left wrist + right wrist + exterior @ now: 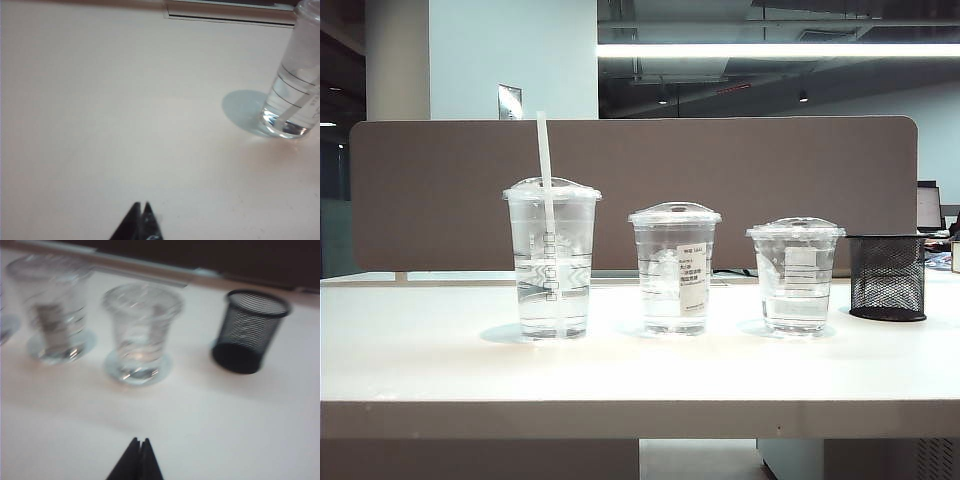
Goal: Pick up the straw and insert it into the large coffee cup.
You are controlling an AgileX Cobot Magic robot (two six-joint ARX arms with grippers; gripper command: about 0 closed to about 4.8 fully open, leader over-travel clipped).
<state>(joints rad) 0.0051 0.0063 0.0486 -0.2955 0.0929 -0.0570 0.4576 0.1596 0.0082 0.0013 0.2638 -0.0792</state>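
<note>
The white straw (546,200) stands through the domed lid of the large coffee cup (552,260), the tallest clear cup, at the left of the row on the white table (640,380). Its lower end shows inside that cup (292,107) in the left wrist view. My left gripper (141,205) is shut and holds nothing, over bare table apart from the cup. My right gripper (139,441) is also shut and holds nothing, over the table in front of the smaller cups. Neither arm appears in the exterior view.
A medium clear cup (674,268) with a white label stands in the middle, a short clear cup (795,275) to its right. A black mesh pen holder (887,277) sits at the far right. A brown divider panel (720,180) runs behind the table.
</note>
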